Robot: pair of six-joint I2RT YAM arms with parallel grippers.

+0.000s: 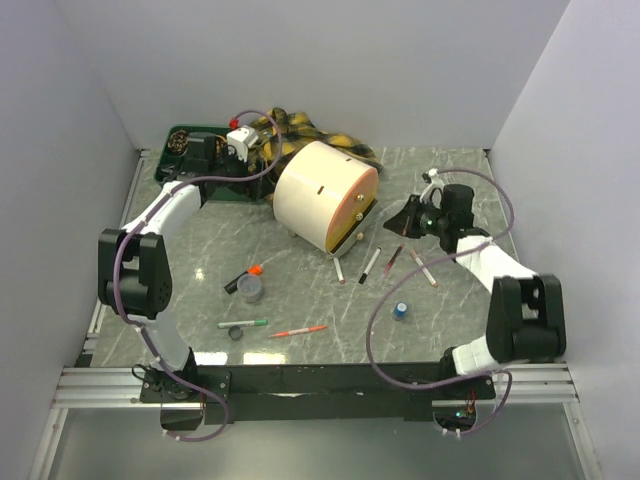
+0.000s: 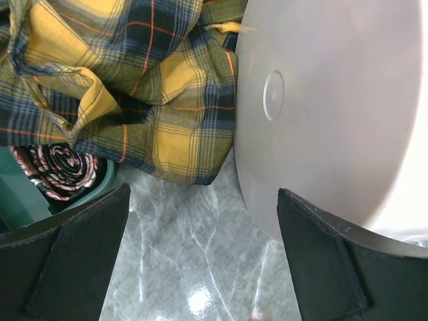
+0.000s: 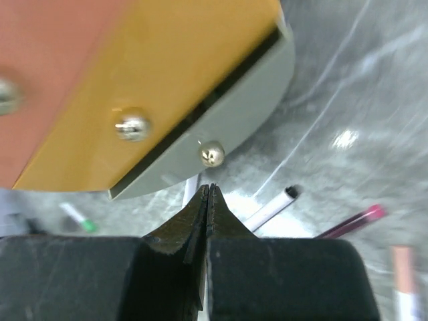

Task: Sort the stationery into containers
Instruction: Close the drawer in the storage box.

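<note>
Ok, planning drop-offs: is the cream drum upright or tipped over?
Tipped: the cream drum lies on its side, its orange end facing sideways, not up.

Grey-green marble-look worktop (image 1: 300, 290), glossy, with light glare spots. Plain white walls (image 1: 320, 60) enclose it behind, left and right. Silver metal rail (image 1: 100, 383) runs along the worktop's near edge. Even, bright lighting.

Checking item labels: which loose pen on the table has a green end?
The white pen at front-left, beside the small grey roll. Its right end is green, whereas the neighbouring pen is red-orange.
</note>
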